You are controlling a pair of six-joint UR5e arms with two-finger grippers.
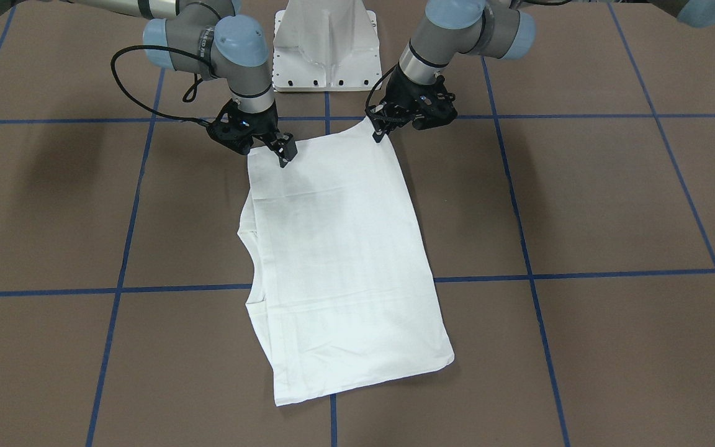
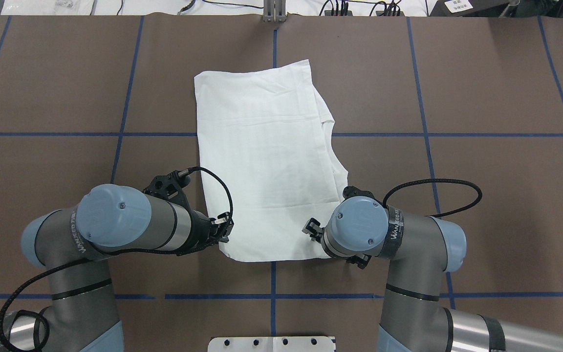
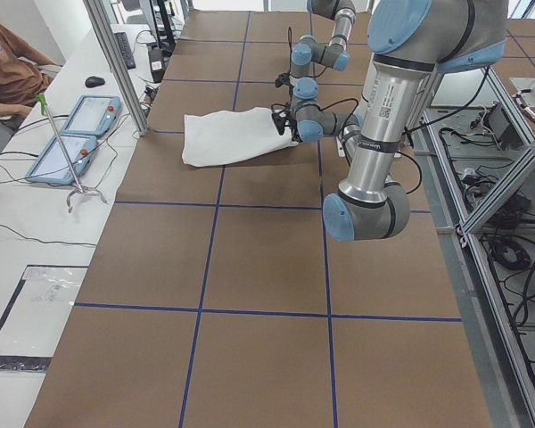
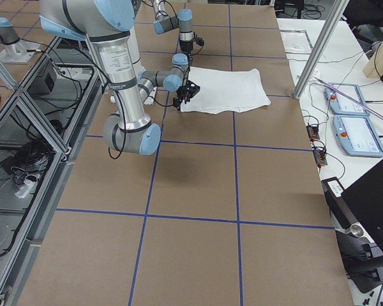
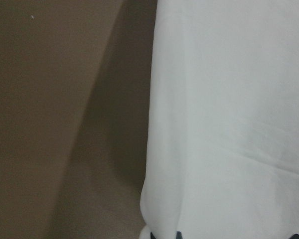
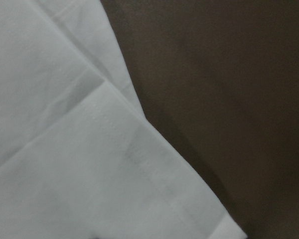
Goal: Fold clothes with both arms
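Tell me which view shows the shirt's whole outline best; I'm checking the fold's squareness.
Exterior front-facing: the T-shirt is largest, with nearly every edge visible. Overhead hides one corner under the right arm. Side views show it small, oblique; wrist cameras only edge patches.

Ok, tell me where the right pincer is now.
In the front-facing view the right pincer is left of centre, at the T-shirt's corner nearest the robot, with the left pincer at the opposite corner of that edge.
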